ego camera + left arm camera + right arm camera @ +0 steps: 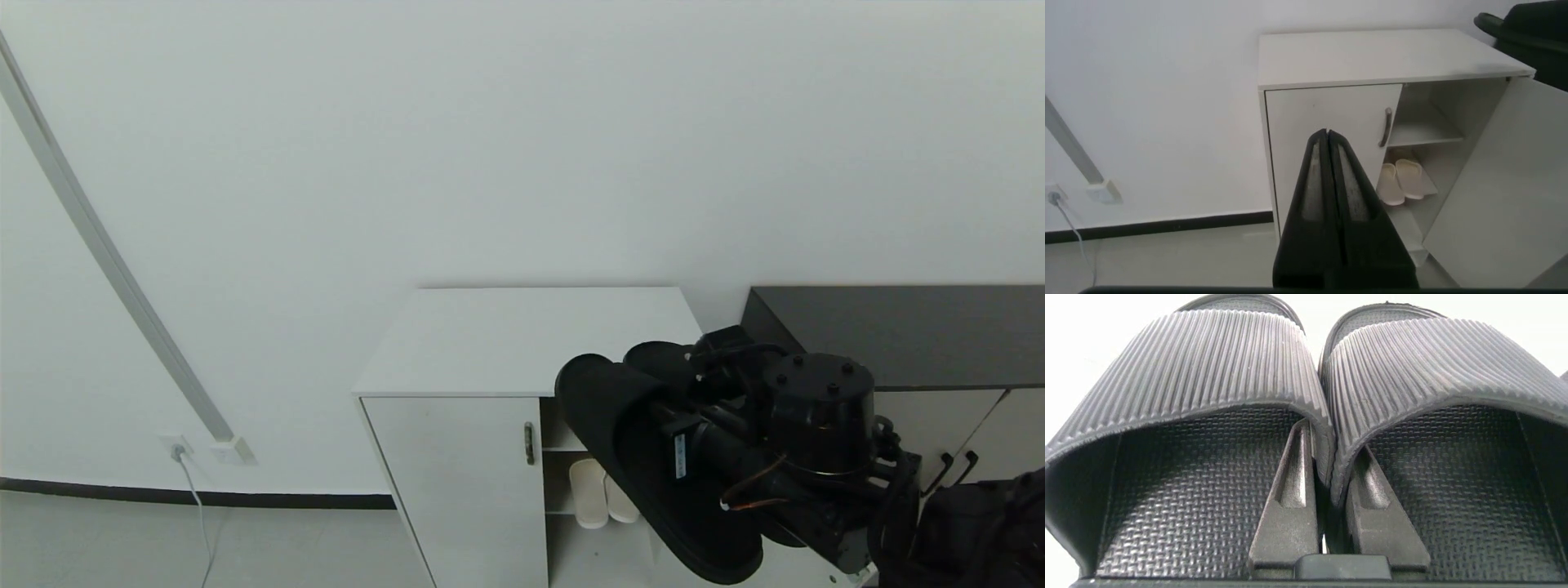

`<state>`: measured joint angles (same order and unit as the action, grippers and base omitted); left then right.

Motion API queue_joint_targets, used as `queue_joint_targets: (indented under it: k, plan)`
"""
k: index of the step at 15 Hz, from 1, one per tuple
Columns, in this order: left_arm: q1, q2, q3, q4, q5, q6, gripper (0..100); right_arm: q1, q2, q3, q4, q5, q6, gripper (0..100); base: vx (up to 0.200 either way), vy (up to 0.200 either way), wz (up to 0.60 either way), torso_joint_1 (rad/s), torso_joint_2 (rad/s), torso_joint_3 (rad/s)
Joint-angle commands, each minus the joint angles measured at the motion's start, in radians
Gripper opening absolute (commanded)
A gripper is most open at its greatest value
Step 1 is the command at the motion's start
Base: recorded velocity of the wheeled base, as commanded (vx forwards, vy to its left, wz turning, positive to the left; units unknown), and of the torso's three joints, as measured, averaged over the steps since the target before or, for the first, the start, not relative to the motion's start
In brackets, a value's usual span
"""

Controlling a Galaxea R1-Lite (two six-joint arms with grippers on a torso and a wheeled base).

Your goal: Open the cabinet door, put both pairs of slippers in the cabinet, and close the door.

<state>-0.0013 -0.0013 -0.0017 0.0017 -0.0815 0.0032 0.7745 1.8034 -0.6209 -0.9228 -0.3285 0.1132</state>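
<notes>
The white cabinet [522, 339] stands against the wall with its left door [457, 490] shut and its right door [1503, 180] swung open. A pair of white slippers [600, 502] lies side by side on the middle shelf inside. My right gripper [1327, 490] is shut on the touching inner edges of a pair of black slippers [645, 441], which hangs in front of the open compartment, level with the cabinet top. My left gripper [1327, 143] is shut and holds nothing. It hovers some way in front of the shut left door.
A dark-topped low cabinet [890, 327] adjoins on the right. A wall socket with a cable [175, 447] and a slanted cable duct [98, 237] are on the wall to the left. The floor [163, 539] lies to the left of the cabinet.
</notes>
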Motion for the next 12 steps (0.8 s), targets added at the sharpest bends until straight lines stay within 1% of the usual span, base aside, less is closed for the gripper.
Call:
queue_joint_targets:
  k: [1, 8, 12]
  plan:
    - [0.0, 0.001, 0.0, 0.0, 0.0, 0.0, 0, 0.0, 0.002, 0.007, -0.002, 0.002, -0.006, 0, 0.0, 0.0, 0.0, 0.0, 0.0, 0.0]
    - [0.0, 0.001, 0.0, 0.0, 0.0, 0.0, 0, 0.0, 0.014, 0.015, -0.002, 0.002, -0.012, 0, 0.0, 0.0, 0.0, 0.0, 0.0, 0.0]
    - [0.0, 0.001, 0.0, 0.0, 0.0, 0.0, 0, 0.0, 0.014, 0.018, -0.002, 0.002, -0.012, 0, 0.0, 0.0, 0.0, -0.135, 0.29, 0.157]
